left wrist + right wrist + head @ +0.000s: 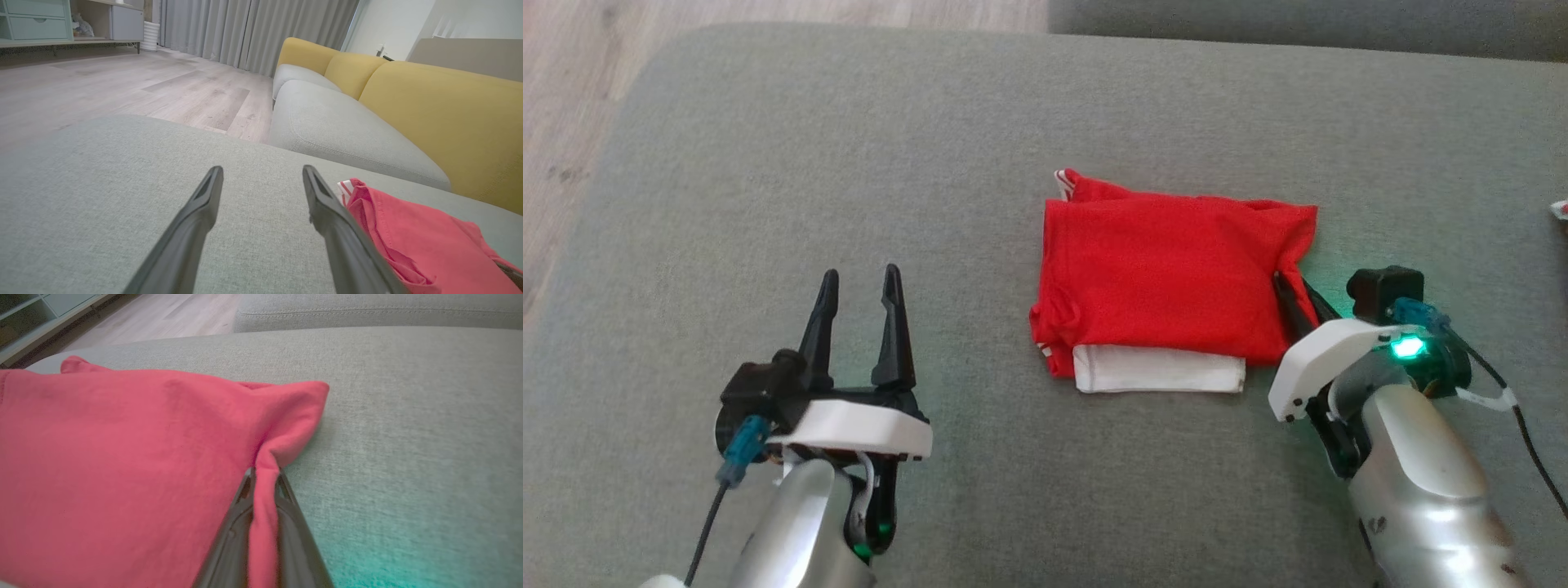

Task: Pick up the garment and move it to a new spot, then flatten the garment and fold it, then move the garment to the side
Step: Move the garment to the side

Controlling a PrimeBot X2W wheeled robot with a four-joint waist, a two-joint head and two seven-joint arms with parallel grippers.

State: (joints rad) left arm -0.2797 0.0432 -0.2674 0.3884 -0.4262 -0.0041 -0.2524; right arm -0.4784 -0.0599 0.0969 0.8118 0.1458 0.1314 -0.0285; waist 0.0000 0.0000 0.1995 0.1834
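- Right end effector is pinching what, exactly?
- It is clamping a raised ridge of the red garment between its two dark fingers, at the garment's right edge, about midway along that edge. Cloth is bunching into a fold just ahead of the fingertips.
- How is that arm sitting?
- Its silver forearm is coming in from the lower right of the head view and leaning up and to the left, with the wrist bending so the fingers are pointing low toward the cloth. A green light is glowing on the wrist.
- And where is the garment lying?
- It is lying folded on the grey cushion, spreading away to the left of the gripping fingers, with a white layer poking out along the edge nearest the robot.
- What is the other arm doing?
- Left end effector is holding its fingers spread wide with nothing between them, pointing forward over bare cushion. The forearm is rising from the lower left. The garment is lying off to its right, apart from it; whether those fingertips are touching the cushion I cannot tell.
- Anything beyond those fingers?
- A sofa with yellow backs is standing ahead and to the right, with wooden floor ahead and to the left.
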